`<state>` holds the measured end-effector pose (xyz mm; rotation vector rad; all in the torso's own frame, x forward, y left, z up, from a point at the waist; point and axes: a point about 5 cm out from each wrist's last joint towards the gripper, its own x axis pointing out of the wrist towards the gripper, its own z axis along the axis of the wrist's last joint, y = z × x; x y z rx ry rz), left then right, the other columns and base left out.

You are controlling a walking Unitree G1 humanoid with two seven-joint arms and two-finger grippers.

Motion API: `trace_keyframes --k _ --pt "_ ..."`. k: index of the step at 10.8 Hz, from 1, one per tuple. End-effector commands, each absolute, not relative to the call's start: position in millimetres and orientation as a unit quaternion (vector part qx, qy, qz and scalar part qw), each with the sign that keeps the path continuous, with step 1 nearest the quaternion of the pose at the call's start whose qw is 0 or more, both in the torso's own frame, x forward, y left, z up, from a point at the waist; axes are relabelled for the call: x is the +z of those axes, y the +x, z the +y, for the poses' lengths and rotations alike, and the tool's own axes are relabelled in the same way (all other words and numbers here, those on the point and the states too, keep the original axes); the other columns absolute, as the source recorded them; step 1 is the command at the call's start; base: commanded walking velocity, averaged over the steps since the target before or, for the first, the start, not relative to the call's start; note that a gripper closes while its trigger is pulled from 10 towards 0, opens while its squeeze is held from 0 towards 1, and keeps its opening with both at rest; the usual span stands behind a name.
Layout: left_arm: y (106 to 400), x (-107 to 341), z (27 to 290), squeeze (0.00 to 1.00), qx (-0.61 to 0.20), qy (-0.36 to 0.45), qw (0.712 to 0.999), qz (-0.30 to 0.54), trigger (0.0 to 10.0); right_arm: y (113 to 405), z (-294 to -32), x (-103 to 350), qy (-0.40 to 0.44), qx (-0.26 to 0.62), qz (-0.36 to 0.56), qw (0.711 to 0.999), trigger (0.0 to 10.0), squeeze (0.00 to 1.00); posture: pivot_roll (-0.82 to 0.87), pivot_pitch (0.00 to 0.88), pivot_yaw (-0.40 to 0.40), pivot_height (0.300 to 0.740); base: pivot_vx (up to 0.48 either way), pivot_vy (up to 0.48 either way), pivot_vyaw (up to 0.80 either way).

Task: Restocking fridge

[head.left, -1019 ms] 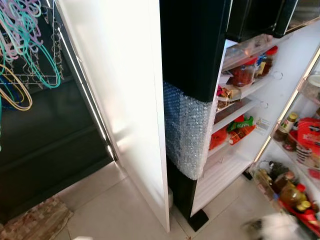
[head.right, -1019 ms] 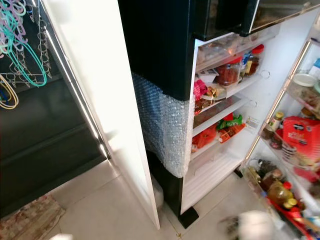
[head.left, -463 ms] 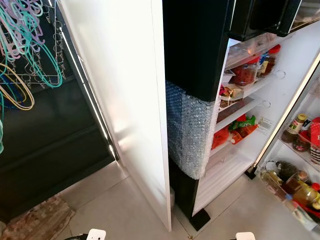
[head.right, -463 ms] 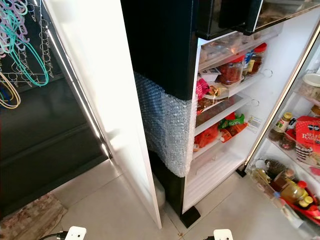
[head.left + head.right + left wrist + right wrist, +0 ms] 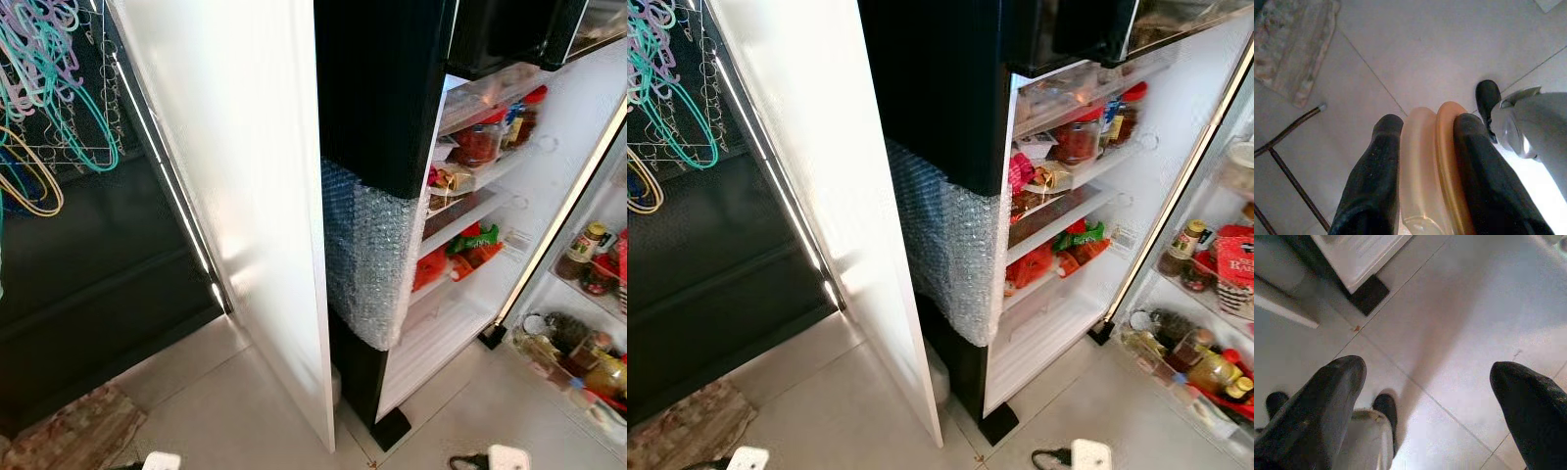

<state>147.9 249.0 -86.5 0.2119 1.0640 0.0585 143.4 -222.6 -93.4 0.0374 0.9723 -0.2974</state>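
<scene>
The black fridge (image 5: 382, 98) stands open before me, with bubble wrap (image 5: 367, 259) taped on its side. Its inner shelves (image 5: 460, 211) hold jars, packets and red-and-green pouches. The door shelves (image 5: 588, 269) at the right carry bottles and jars. In the left wrist view my left gripper (image 5: 1428, 122) is shut on a flat pale-yellow and orange plastic item (image 5: 1430, 161), held low over the floor tiles. In the right wrist view my right gripper (image 5: 1428, 369) hangs open with nothing between its fingers, above the tiles near the fridge's base (image 5: 1369, 293).
A white panel juts toward me left of centre. Coloured hangers (image 5: 44, 88) hang on a rack at the upper left above a dark cabinet. A patterned mat (image 5: 69, 431) lies at the lower left. Pale tiled floor (image 5: 460, 411) lies before the fridge.
The head view has swayed slightly. A blurred white shape at the lower right a second ago is gone; small white arm parts now sit at the bottom edge, closer together.
</scene>
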Motion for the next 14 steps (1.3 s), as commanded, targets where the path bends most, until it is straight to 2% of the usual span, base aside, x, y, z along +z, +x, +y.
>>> trace_keyframes --k 1,5,9,11,14 --pt "141.0 -86.5 257.3 0.00 0.035 0.101 0.853 0.512 10.0 138.2 -218.7 -96.6 0.024 -0.136 0.479 0.867 10.0 0.00 -0.06 0.000 0.070 0.740 0.000 -0.259 0.00" --pt "135.8 -87.0 261.5 0.00 0.033 0.108 0.848 0.517 10.0 136.5 -217.9 -97.7 0.015 -0.134 0.488 0.862 10.0 0.00 -0.07 0.000 0.073 0.740 0.000 -0.311 0.00" --pt "140.4 -91.9 239.5 0.00 0.024 0.099 0.853 0.513 10.0 142.4 -212.3 -96.7 -0.009 -0.105 0.488 0.866 10.0 0.00 -0.06 0.000 0.058 0.740 0.000 -0.324 0.00" --pt "141.4 -92.3 236.7 0.00 0.026 0.094 0.854 0.512 10.0 137.7 -220.2 -96.3 -0.028 -0.091 0.486 0.869 10.0 0.00 -0.07 0.000 0.052 0.740 0.000 -0.322 0.00" --pt "140.5 -93.3 233.9 0.00 0.029 0.088 0.854 0.512 10.0 138.7 -224.3 -94.8 -0.034 -0.091 0.480 0.872 10.0 0.00 -0.07 0.000 0.049 0.740 0.000 -0.322 0.54"
